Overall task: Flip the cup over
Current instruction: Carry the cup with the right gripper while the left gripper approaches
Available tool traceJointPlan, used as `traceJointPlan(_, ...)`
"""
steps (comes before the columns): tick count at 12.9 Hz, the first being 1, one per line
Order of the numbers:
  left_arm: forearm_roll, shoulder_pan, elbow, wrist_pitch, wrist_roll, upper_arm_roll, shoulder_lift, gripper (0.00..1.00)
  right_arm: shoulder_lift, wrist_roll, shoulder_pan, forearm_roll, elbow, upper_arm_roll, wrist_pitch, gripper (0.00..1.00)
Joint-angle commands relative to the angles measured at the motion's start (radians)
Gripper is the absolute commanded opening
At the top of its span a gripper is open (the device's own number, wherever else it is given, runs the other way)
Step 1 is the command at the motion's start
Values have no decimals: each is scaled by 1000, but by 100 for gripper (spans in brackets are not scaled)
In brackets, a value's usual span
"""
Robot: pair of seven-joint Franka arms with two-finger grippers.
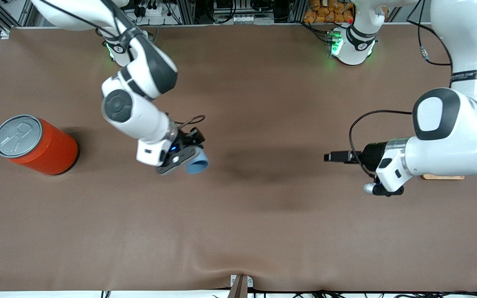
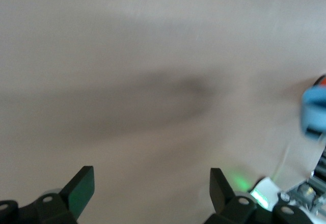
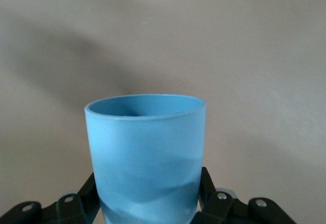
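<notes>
Between the fingers of the right tool (image 1: 185, 156), over the middle of the desk (image 1: 263, 215), the cup (image 1: 197, 162) is clamped by its lower body, clear of the surface. Its long axis runs across the tool's pointing direction, open rim facing out to the side, as the right wrist view shows (image 3: 146, 152). The flip therefore appears to turn on a wrist rotation of this arm. The left tool (image 2: 147, 193), fingers spread and holding nothing, waits well apart toward its own end. An orange can (image 1: 35, 145) stands toward the right arm's end.

R pincer (image 1: 185, 155) clamped mid-table, wrist tilted; L pincer (image 1: 349, 156) fingers apart, arm waiting.
</notes>
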Motion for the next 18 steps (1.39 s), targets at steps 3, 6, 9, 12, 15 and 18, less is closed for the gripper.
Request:
traceJointPlan(3,-137,-94,36,85,-48,3,56,100,139,-71,36,-308,99,147,-16,0)
traceJointPlan(6,-155,-148,25,85,-33,2,123,100,220,-73,131,-499,123,163,-13,0)
traceJointPlan(9,-242,-133,25,85,52,-12,197,100,298,-70,238,-659,126,163,-5,0)
traceJointPlan(12,-371,-81,25,81,145,-12,251,100,361,-65,310,-747,162,161,-5,0)
traceJointPlan(15,-483,10,23,79,191,-11,280,100,418,-33,370,-803,188,155,-5,0)
traceJointPlan(18,-482,31,-25,35,249,-9,271,100,465,9,392,-878,203,155,-3,0)
